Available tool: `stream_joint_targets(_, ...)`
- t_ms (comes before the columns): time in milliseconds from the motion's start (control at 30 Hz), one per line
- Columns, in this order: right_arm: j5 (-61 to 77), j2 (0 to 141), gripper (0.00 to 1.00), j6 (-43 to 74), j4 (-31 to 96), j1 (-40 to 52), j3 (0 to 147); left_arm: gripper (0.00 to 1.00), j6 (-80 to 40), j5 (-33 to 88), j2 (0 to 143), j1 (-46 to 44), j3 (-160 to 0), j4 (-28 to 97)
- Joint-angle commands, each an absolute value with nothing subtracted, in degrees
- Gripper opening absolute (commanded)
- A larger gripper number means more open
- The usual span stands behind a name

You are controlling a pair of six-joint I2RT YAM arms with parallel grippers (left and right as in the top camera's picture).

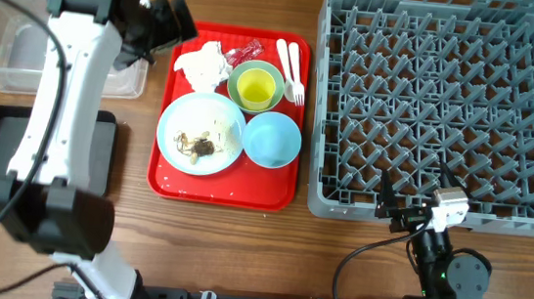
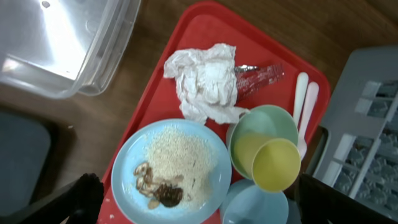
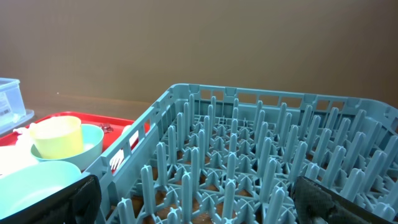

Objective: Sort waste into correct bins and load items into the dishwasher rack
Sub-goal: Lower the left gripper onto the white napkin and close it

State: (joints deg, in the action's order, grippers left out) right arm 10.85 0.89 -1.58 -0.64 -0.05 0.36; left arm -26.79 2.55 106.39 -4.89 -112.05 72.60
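I judge the waste sorting is only beginning. My left end effector point(image 2: 202, 194) hangs with fingers spread wide over the red tray point(image 2: 193, 31), where the crumpled napkin point(image 2: 205, 81) lies touching the red wrapper point(image 2: 261, 76). Next I must lower onto the napkin alone, pinch it and carry it to the clear tub point(image 2: 56, 37). The right end effector point(image 3: 199, 199) is also spread and empty, apparently over the near side of the dishwasher rack point(image 3: 249, 155).

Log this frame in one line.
left gripper open near napkin | right gripper open at rack edge | plate with scraps on tray | rack empty
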Motion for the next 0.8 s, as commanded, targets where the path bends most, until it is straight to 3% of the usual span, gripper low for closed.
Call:
stream_joint_targets(0,10.31,0.64,1.00,-1.34,-0.78,-0.25,0.30,1.00,-26.15,4.67,111.39,-5.04,-113.25,68.47)
stream_joint_targets(133,10.31,0.64,1.00,-1.37,-0.78,-0.25,0.30,1.00,-26.15,11.60,114.39,-5.06,-113.25,62.52)
stream_joint_targets(300,10.31,0.64,1.00,-1.37,-0.78,-0.25,0.30,1.00,-26.13,7.42,118.30,-6.20,-113.25,58.28)
stream_joint_targets(367,10.31,0.64,1.00,-1.37,-0.78,-0.25,0.30,0.73,-26.17,4.38,119.74,-6.72,-113.25,57.17)
stream_joint_targets(433,10.31,0.64,1.00,-1.37,-0.78,-0.25,0.30,0.62,-27.18,2.11,121.49,-7.31,-113.25,55.83)
stream_joint_targets(767,10.31,0.64,1.00,-1.34,-0.78,-0.25,0.30,0.61,-38.83,-2.48,130.08,-8.14,-113.25,51.83)
